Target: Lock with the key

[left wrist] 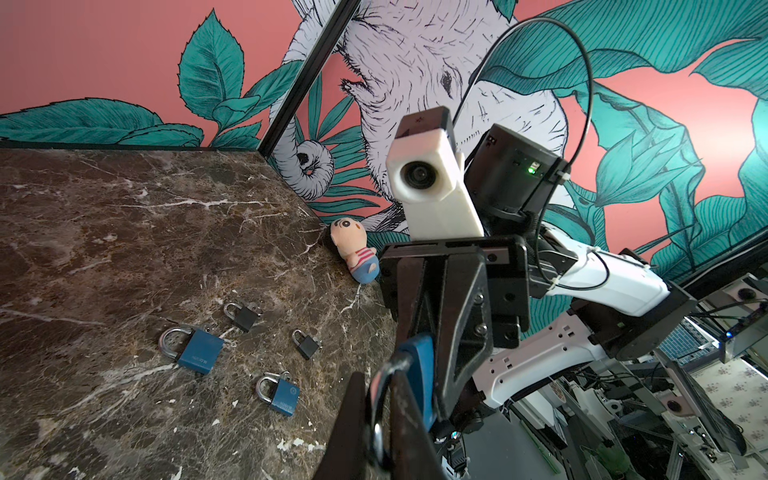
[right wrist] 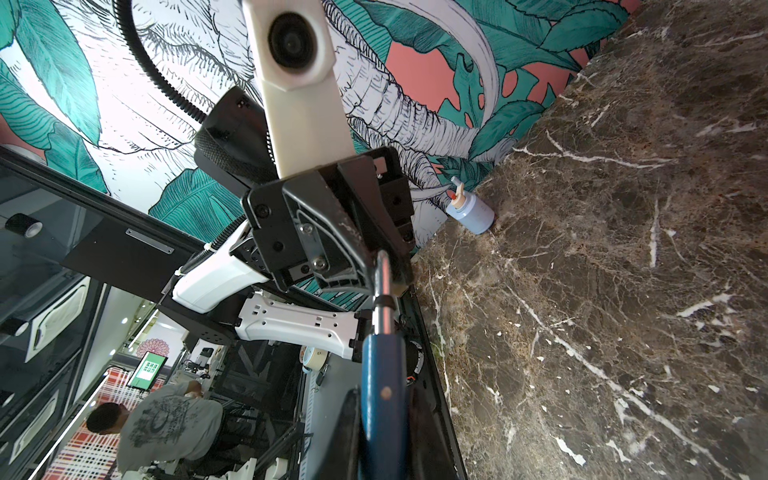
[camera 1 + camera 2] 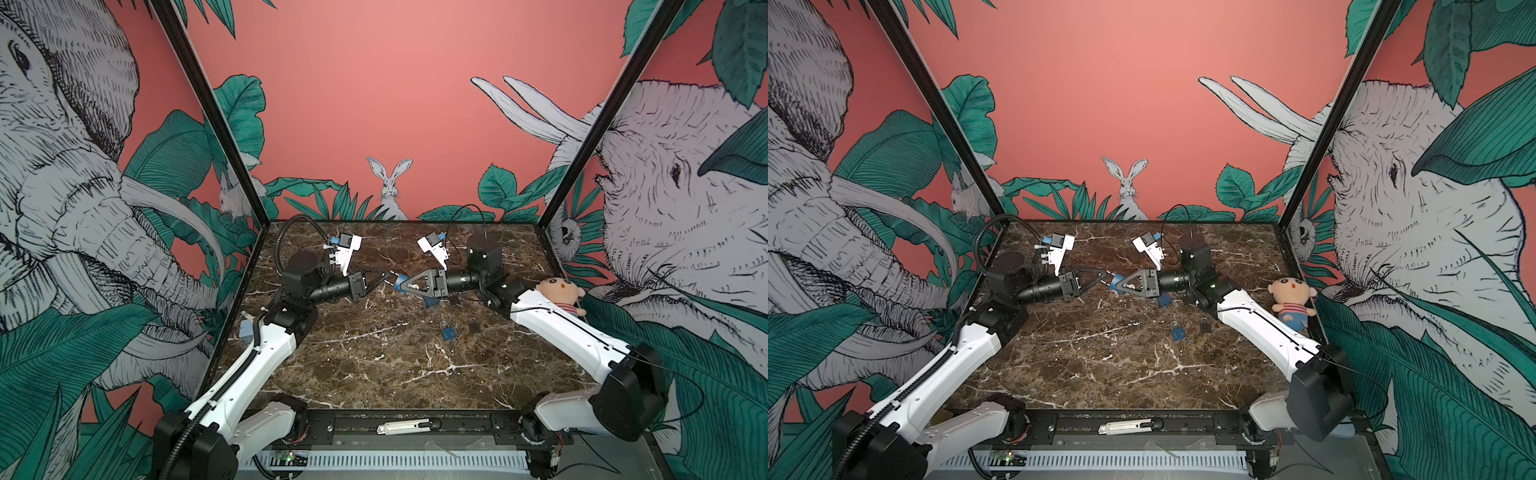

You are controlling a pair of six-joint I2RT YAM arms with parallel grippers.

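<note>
On the tabletop [image 3: 374, 357], loose padlocks [image 3: 447, 332]; doll [image 3: 559, 294]

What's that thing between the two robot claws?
A blue padlock: body in the right gripper, silver shackle in the left gripper. Both top views show it.

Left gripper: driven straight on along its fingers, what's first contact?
The blue padlock held in the right gripper. The left gripper looks shut on its shackle, so no free travel.
</note>
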